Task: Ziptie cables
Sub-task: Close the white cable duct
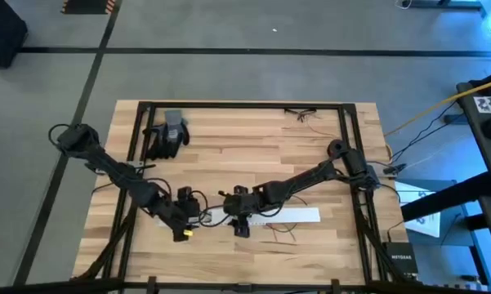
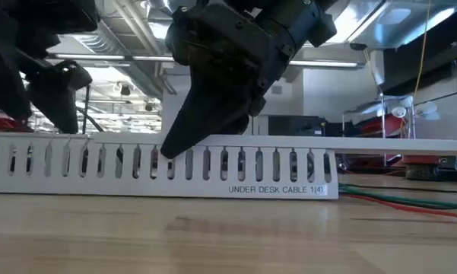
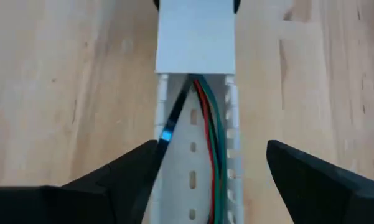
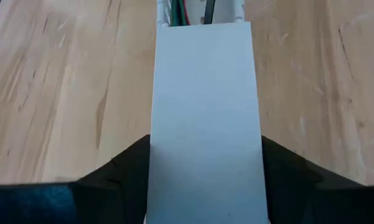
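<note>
A slotted cable duct (image 1: 290, 215) lies flat near the middle of the table (image 1: 253, 139), between the two grippers. The cables (image 3: 213, 134) run lengthwise inside the duct, with a flat cover (image 4: 205, 118) lying on top of it. A pair of gloves (image 1: 167, 132) rests toward the table's back left corner.

Two arms (image 1: 131, 184), one slotted duct (image 2: 160, 164), two gloves (image 1: 167, 133), three cables (image 3: 211, 134)
</note>
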